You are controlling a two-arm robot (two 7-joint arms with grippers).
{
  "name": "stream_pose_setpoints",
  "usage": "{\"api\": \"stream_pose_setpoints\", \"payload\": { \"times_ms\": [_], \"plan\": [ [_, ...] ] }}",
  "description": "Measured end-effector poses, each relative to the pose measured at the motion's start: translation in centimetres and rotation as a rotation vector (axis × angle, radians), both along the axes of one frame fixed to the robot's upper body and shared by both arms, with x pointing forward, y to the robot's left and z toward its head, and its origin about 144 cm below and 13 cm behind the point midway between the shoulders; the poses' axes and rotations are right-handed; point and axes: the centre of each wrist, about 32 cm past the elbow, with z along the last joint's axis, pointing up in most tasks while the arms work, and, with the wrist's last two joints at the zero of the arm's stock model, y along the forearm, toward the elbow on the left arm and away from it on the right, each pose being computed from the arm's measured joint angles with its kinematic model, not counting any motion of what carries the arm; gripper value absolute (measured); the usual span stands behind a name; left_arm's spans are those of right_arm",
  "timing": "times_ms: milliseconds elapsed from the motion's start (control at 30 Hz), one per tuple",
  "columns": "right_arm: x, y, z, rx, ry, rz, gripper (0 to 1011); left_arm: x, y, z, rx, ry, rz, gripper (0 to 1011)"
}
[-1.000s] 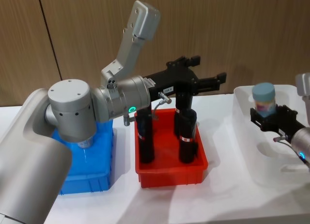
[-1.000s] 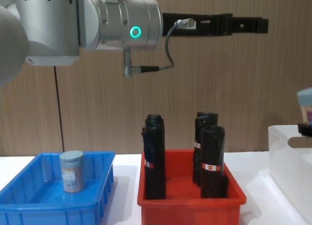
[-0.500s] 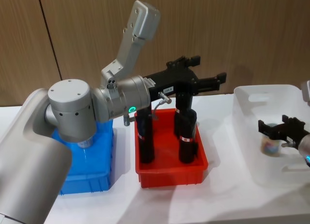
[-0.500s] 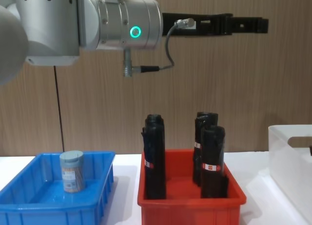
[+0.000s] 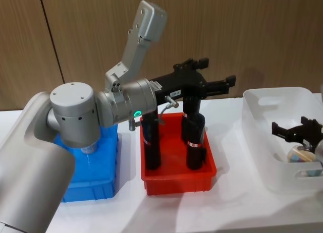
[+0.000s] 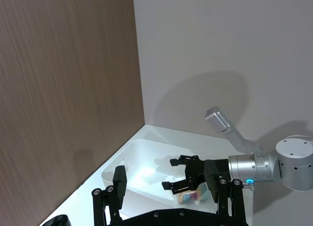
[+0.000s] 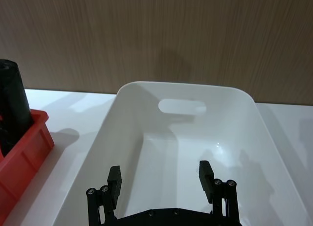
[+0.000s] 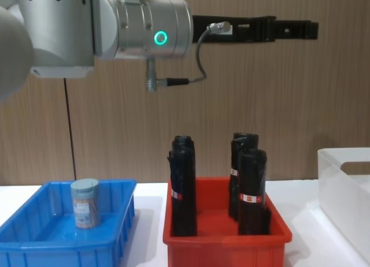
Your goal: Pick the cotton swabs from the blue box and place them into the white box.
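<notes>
Dropped since a second ago, one cotton swabs jar now lies inside the white box.
Above it the right gripper is held with fingers spread; a straight lift clear of the rim is advised. A second jar is left standing in the blue box; farther back, the left gripper is parked high, fingers apart.

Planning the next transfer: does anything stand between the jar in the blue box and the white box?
Yes: the red bin of upright black rolls sits between the blue box and the white box.
</notes>
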Motion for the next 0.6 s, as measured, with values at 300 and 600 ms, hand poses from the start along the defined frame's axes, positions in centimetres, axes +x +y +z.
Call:
{"api": "stream_pose_setpoints", "payload": {
  "times_ms": [300, 600],
  "plan": [
    [-0.5, 0.1, 0.9, 0.003, -0.067, 0.006, 1001, 0.0, 0.0, 0.0, 0.000, 0.000, 0.000, 1004],
    [-1.1, 0.4, 1.7, 0.000, -0.119, 0.013, 1001, 0.0, 0.0, 0.0, 0.000, 0.000, 0.000, 1004]
  ]
}}
